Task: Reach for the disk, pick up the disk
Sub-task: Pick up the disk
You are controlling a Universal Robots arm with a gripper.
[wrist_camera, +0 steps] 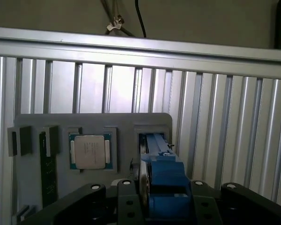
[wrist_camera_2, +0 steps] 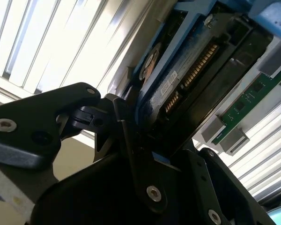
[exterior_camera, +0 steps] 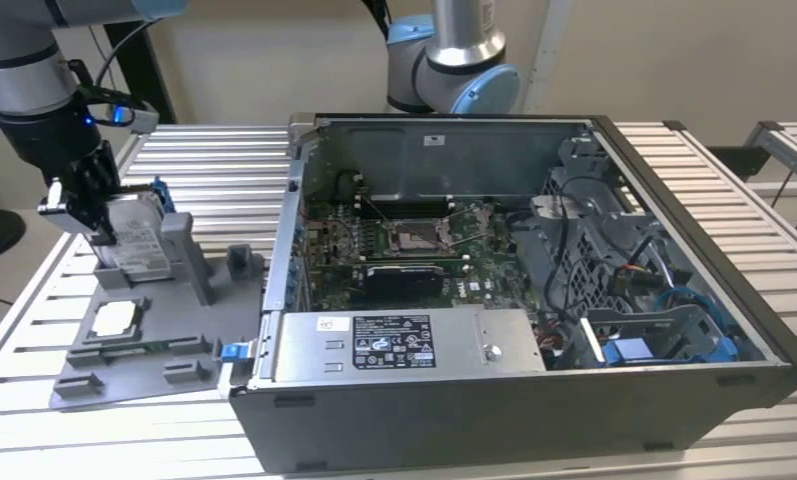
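Presently, in the exterior view, the disk (exterior_camera: 134, 237) stands on edge in the post at the back of the tray (exterior_camera: 105, 385), and the gripper (exterior_camera: 101, 218) sits over its upper end. A chip (exterior_camera: 115, 318) lies flat on the tray just in front of the post. The open case (exterior_camera: 505, 400) stands beside the tray, on the exterior view's right.

Risk, as a judgement: the hold is high on a tall, thin part. A pull out of line with the post could jam the disk or drag the tray across the bench (exterior_camera: 211, 160). A light grip on smooth plastic could let the disk slip and fall on the chip.

In the second wrist view, one black finger (wrist_camera_2: 129, 150) of the gripper (wrist_camera_2: 161, 150) presses flat against the blue-framed edge of the disk (wrist_camera_2: 187, 70), with no gap showing.

In the first wrist view, the disk (wrist_camera: 166, 176) fills the space inside the gripper (wrist_camera: 161, 206). The jaws are narrowed to the disk's thickness and appear clamped on it. The chip (wrist_camera: 90, 151) rests on the tray (wrist_camera: 122, 124) beside the disk.
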